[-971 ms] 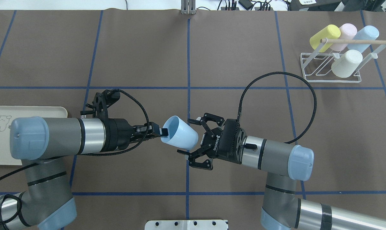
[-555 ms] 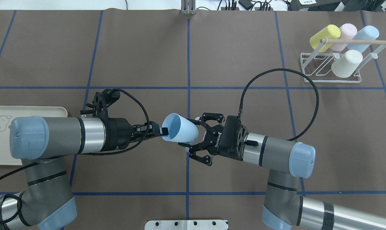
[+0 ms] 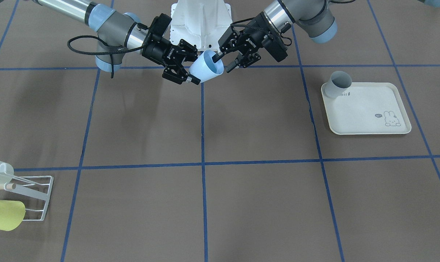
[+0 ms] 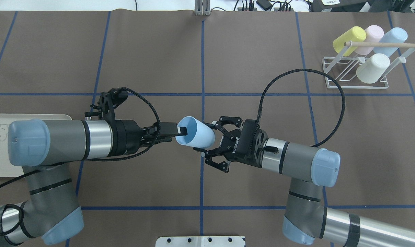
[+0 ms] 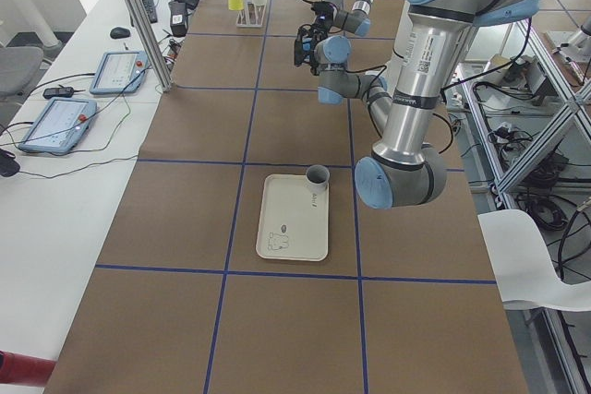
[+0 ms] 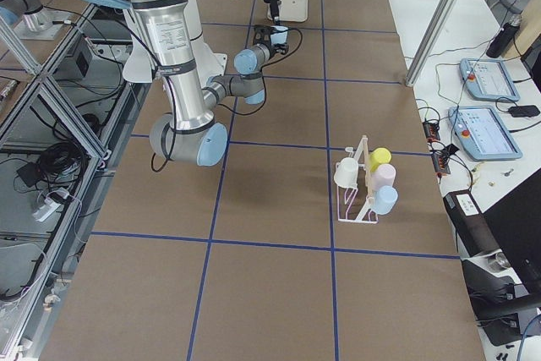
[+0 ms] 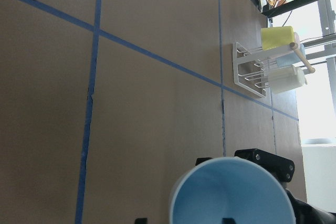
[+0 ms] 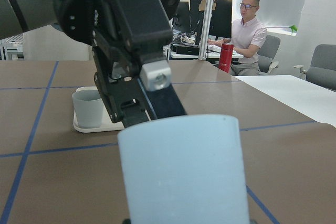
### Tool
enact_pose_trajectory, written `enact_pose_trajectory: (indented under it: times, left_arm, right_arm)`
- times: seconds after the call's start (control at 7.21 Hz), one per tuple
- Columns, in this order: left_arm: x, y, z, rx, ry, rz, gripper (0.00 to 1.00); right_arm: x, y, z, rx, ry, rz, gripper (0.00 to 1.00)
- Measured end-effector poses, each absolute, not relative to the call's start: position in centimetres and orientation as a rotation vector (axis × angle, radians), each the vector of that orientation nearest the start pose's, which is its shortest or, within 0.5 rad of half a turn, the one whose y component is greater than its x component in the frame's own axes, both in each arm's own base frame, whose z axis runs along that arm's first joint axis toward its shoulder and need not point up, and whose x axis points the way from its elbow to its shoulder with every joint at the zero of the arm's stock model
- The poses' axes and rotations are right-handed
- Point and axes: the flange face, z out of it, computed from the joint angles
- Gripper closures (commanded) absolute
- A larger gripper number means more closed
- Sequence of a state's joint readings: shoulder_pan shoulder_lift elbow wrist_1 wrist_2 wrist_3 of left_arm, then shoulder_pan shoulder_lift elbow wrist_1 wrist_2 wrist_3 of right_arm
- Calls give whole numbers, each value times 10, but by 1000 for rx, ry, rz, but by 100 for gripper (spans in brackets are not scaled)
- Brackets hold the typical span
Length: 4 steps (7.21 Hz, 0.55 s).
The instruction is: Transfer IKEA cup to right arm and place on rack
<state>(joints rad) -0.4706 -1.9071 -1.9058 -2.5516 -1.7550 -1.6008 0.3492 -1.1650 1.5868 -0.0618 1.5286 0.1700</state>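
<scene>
Opening at the rim of the light blue IKEA cup (image 4: 196,136), the left gripper (image 4: 181,132) is letting go of it on its side in the air over the middle of the brown table (image 4: 142,51), with one finger inside the mouth and one outside. Facing it, the right gripper (image 4: 210,141) is gripping the cup's closed base. Its pads are touching the wall.

The right arm (image 4: 296,161) is reaching in from its own side. The cream rabbit-print tray (image 3: 365,112) is lying well off on the left arm's side, with a grey cup (image 3: 339,84) on one corner. The white wire rack (image 4: 356,87) is sitting at the far right corner, carrying yellow, pink, blue and white cups.

By my reading, the hand-over is at the receiving grasp. The next move is calling for the right jaws to stay closed on the cup's body while the left one lets go. The inner left finger would then be drawing straight out of the mouth. After that comes the carry to the rack, where the front-left prongs look free.
</scene>
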Motion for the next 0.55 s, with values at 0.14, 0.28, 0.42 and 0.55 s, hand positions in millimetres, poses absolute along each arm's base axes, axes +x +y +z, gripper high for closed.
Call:
enact_pose_trajectory:
  times: [0.14, 0.28, 0.42, 0.55]
  left_arm:
    - [422, -356, 214, 231, 1605, -247, 0]
    - [417, -366, 218, 237, 1544, -261, 0]
    - [405, -376, 224, 252, 1471, -254, 0]
    - [381, -382, 237, 277, 1377, -229, 0]
  right_arm:
    - [-497, -337, 265, 1536, -1235, -664, 63]
    - [-489, -350, 260, 1500, -1205, -704, 67]
    - [-473, -365, 249, 1435, -1162, -755, 69]
    - [-454, -379, 235, 1357, -1099, -802, 71]
